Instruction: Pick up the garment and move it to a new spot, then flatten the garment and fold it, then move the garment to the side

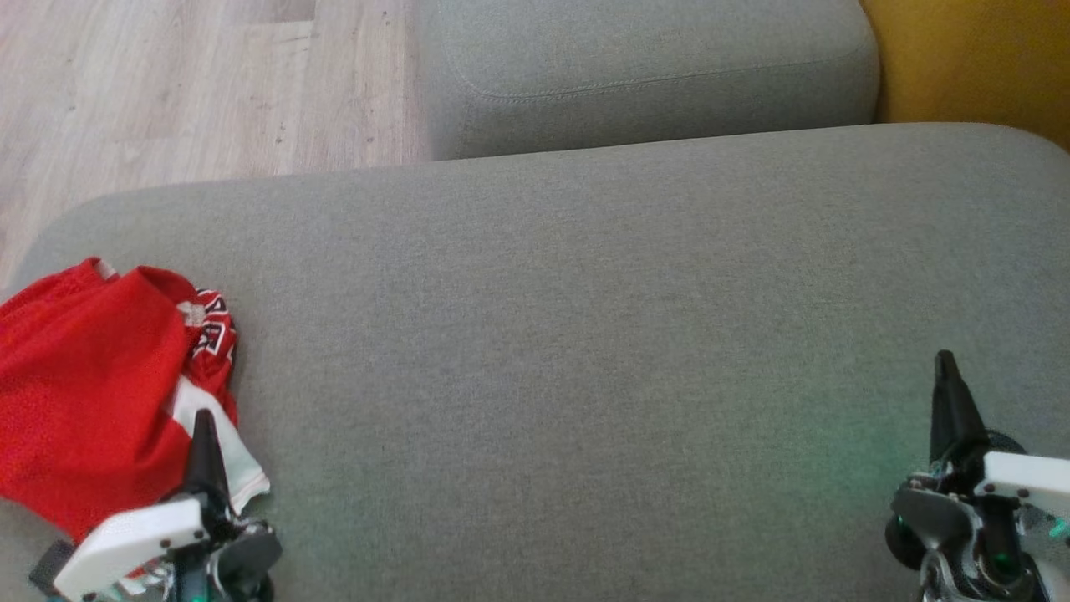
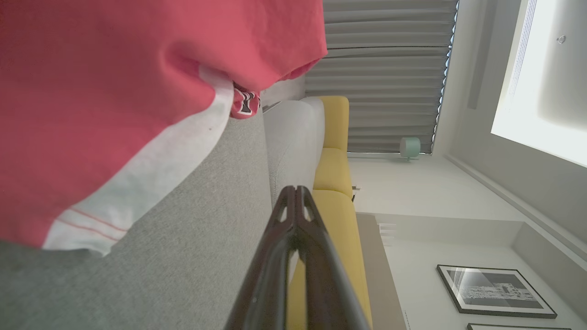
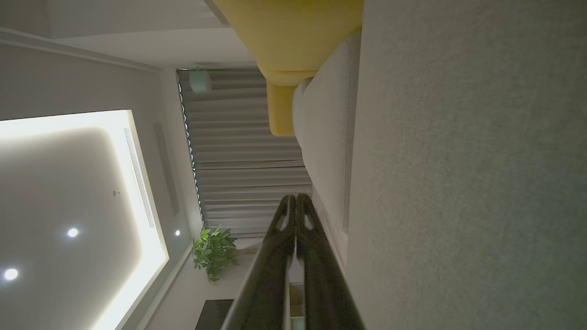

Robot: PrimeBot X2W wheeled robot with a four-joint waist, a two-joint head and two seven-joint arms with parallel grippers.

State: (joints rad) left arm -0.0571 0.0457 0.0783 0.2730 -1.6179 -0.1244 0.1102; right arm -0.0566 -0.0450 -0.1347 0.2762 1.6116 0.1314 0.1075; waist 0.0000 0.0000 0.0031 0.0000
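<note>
- Upper left: red garment (image 2: 114, 68) with white hem, crumpled on grey cushion (image 2: 192, 229).
- Bottom middle: left gripper (image 2: 296, 190), 2 dark fingers pressed together, nothing between them, apart from the garment.
- Farther behind: yellow cushions (image 2: 335, 169), grey curtain (image 2: 385, 68), 2 framed pictures (image 2: 495, 291) on pale wall.

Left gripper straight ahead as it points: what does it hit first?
Likely the far grey cushion; the left gripper looks set to pass beside the red garment, though depth is unclear.

Soft, even light; glaring ceiling panel (image 3: 69, 192); slight blur.
</note>
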